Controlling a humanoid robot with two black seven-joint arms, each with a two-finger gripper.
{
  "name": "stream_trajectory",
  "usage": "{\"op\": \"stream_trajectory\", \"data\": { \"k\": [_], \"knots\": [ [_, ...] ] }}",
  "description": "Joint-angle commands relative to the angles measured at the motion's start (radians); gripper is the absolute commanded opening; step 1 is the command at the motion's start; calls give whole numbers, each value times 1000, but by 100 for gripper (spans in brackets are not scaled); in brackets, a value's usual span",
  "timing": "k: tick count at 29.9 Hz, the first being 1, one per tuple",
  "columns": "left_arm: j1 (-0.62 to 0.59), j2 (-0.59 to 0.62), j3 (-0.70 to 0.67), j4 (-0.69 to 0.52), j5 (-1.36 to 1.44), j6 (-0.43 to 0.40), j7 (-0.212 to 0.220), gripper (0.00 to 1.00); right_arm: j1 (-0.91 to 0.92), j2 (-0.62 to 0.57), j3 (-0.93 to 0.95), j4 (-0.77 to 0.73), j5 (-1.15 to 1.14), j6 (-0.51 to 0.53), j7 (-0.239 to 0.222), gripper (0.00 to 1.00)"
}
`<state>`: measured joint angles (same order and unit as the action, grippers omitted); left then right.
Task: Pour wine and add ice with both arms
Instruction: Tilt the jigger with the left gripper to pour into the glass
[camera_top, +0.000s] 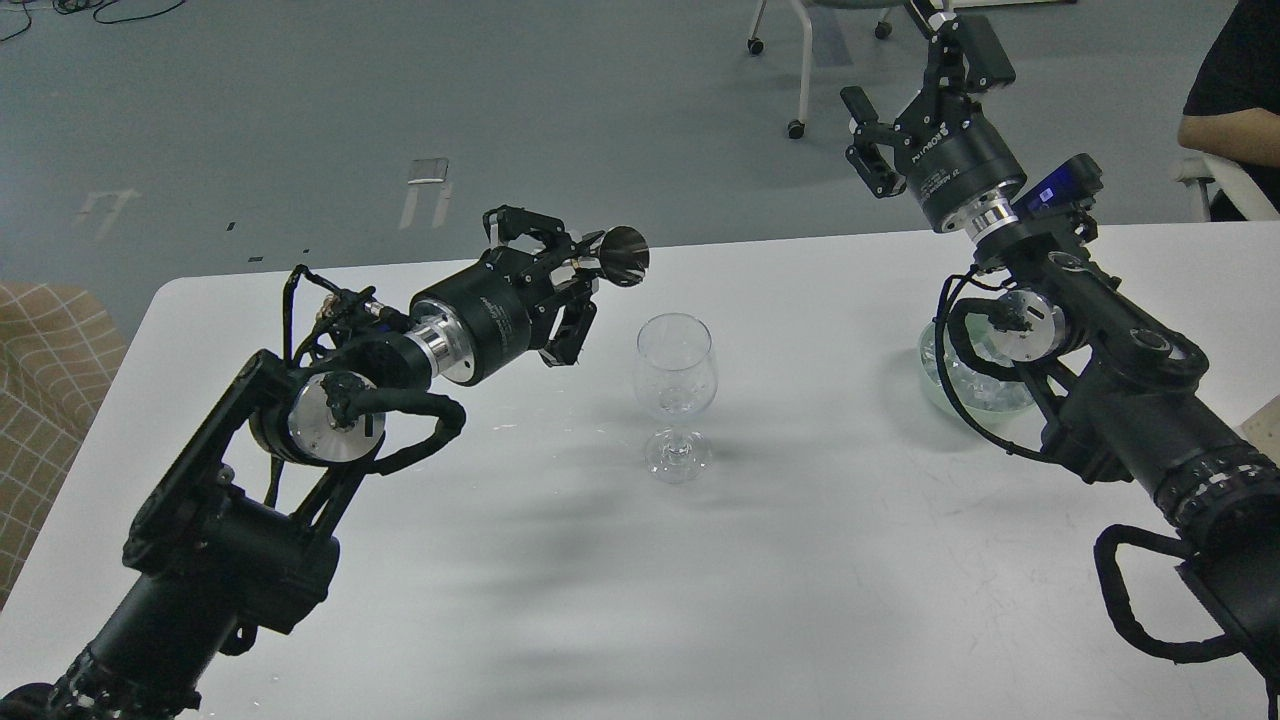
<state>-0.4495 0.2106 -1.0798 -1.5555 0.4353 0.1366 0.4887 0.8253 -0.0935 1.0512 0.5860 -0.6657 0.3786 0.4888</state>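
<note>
The left pincer (575, 270) is clamped on a small dark, shiny-based vessel (617, 256), tipped sideways just above and left of the empty wine glass (675, 385) on the white desk (820, 560). Pouring well likely means bringing its mouth over the bowl. The right pincer (900, 115) hangs apart and empty, raised beyond the bowl of ice (960, 375), which the arm partly hides.

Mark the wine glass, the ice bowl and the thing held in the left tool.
wine glass (675, 372): head view, on the bowl of the glass.
ice bowl (938, 372): head view, on its visible left wall.
shiny metal cup (622, 256): head view, on its round face, gripped by the left tool (575, 262).
</note>
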Motion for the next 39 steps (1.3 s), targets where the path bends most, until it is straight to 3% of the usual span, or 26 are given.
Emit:
{"op": "stream_trajectory", "data": {
  "k": [1, 39],
  "knots": [
    [0, 0, 0, -3, 26, 0, 0, 0, 0, 0, 1, 0, 0, 0, 0, 100],
    [6, 23, 83, -67, 347, 0, 0, 0, -2, -2, 0, -2, 0, 0, 0, 100]
  ]
}}
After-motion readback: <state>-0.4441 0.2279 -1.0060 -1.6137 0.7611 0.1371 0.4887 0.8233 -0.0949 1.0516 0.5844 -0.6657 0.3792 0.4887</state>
